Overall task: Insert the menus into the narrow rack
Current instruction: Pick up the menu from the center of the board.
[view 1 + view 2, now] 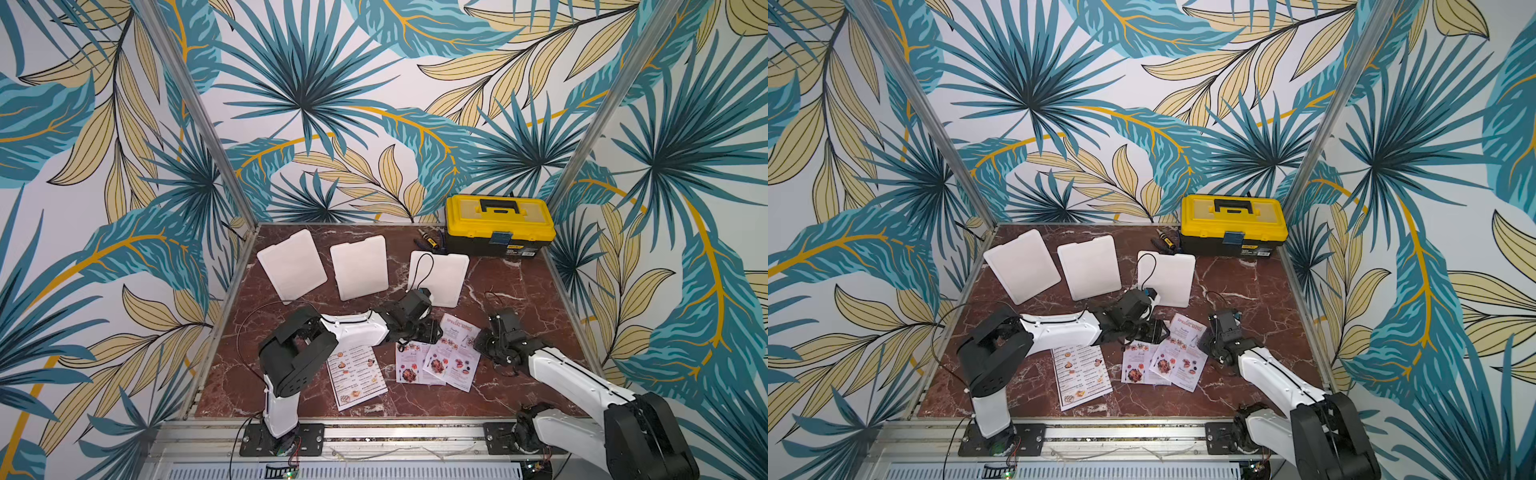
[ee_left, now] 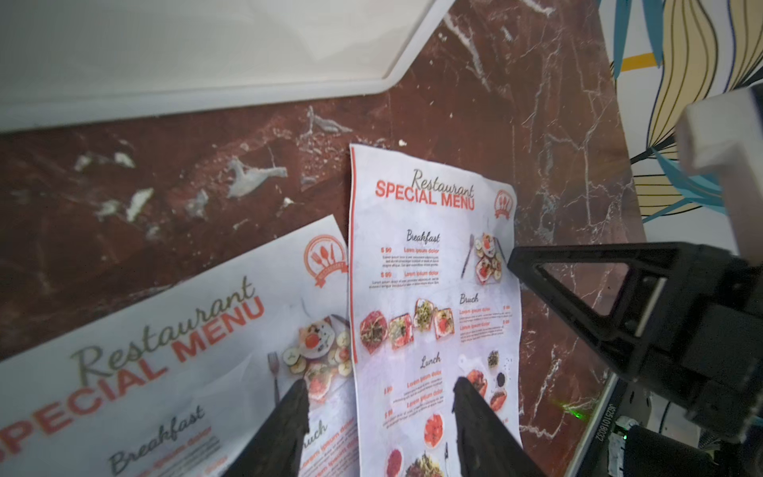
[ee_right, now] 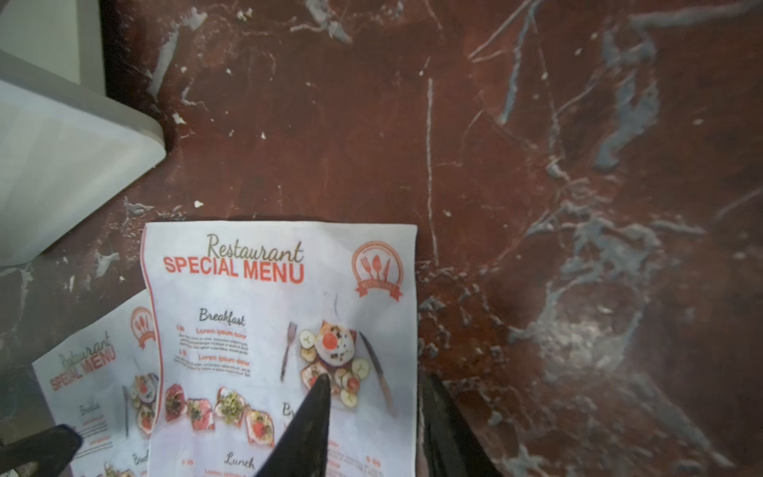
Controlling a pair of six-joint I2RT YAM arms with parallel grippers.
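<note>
Marble tabletop (image 1: 519, 316) carries yellow toolbox (image 1: 498, 224) at back-right corner, w/ 3 white panels (image 1: 359, 268) in a row mid-back. Flat near front: food-list menu (image 1: 357, 376) by left arm, then 2 SPECIAL MENU sheets, top sheet (image 1: 455, 353) overlapping lower sheet (image 1: 409, 363). Both released: left hand (image 2: 380, 383) spread over both sheets, right hand (image 3: 375, 378) astride top sheet's outer edge.

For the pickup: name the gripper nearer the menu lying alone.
Left. The left gripper is at the overlapping menus' seam; the right gripper, their far edge.
</note>
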